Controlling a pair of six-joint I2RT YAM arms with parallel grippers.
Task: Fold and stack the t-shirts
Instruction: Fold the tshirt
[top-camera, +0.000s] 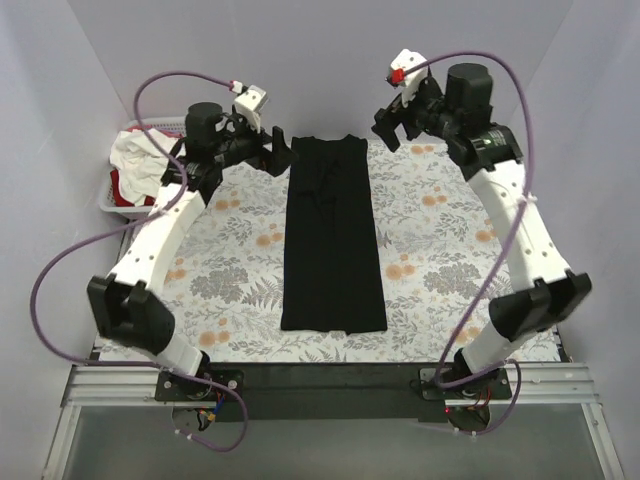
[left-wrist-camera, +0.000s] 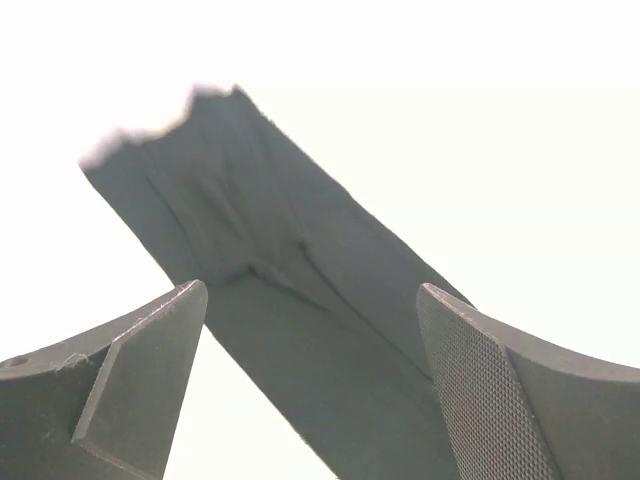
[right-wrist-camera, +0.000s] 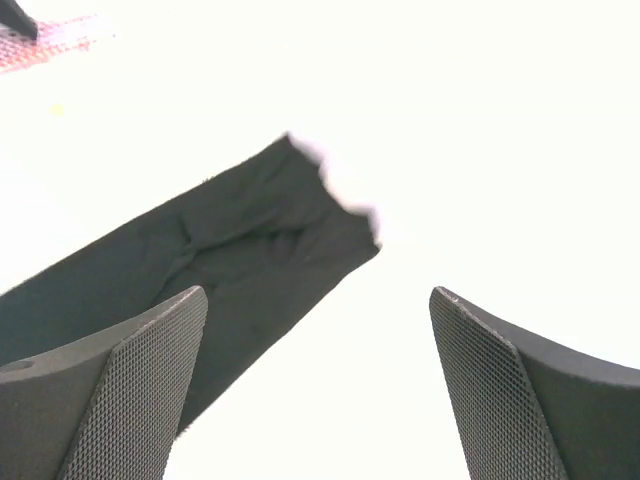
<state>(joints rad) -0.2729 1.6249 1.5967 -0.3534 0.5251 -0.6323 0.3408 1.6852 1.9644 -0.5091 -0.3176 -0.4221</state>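
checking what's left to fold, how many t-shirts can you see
3. A black t-shirt lies folded into a long strip mid-table; a white t-shirt and a red t-shirt sit crumpled in the basket at far left. More may be hidden underneath.

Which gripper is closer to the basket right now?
Left. The left gripper hangs open between the basket and the far end of the black shirt; the right gripper hangs open on the shirt's other side, farther from the basket.
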